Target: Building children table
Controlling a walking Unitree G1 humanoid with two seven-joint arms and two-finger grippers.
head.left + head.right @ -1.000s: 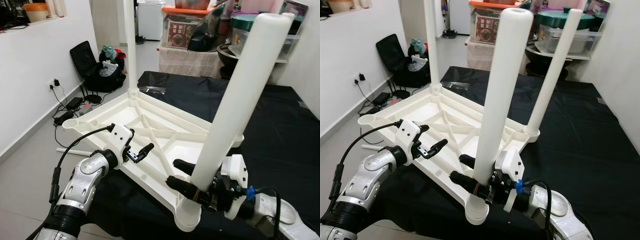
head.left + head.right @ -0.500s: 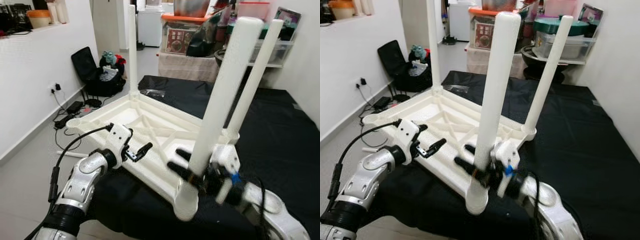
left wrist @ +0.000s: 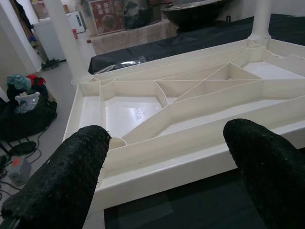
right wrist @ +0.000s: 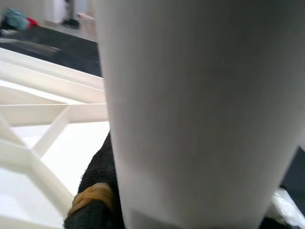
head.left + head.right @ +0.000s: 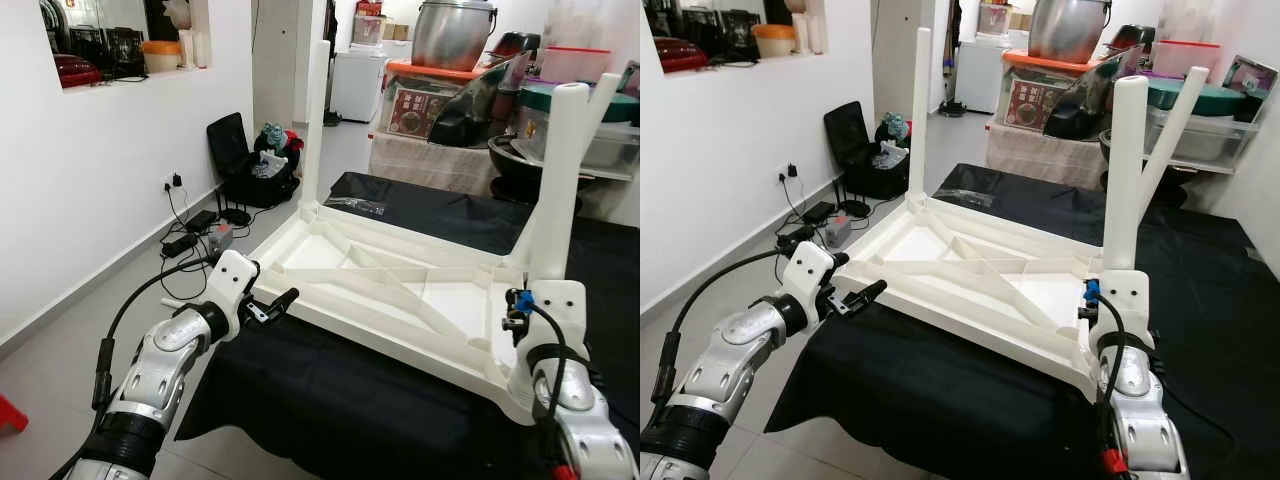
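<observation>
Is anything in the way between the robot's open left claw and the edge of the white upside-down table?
No, nothing visible. The left gripper is open and faces the near edge of the upturned white table, with just open space between its fingers and that rim.

Children's table: a white plastic children's table (image 5: 970, 280) lies upside down, its ribbed underside facing up, on a black cloth-covered tabletop (image 5: 940, 400).
Legs: three white cylindrical legs stand up from its corners: far left leg (image 5: 920, 115), near right leg (image 5: 1125, 170), far right leg (image 5: 1170, 125) partly behind it.
Left gripper: the left gripper (image 5: 862, 296) has its black fingers parted, just beside the table's near-left rim.
Right arm: the silver right arm (image 5: 1130, 390) rises to the base of the near right leg; its fingers are hidden behind the wrist.
Background: black bag (image 5: 855, 145) on the floor, large metal pot (image 5: 1070, 28) on stacked storage boxes.
</observation>
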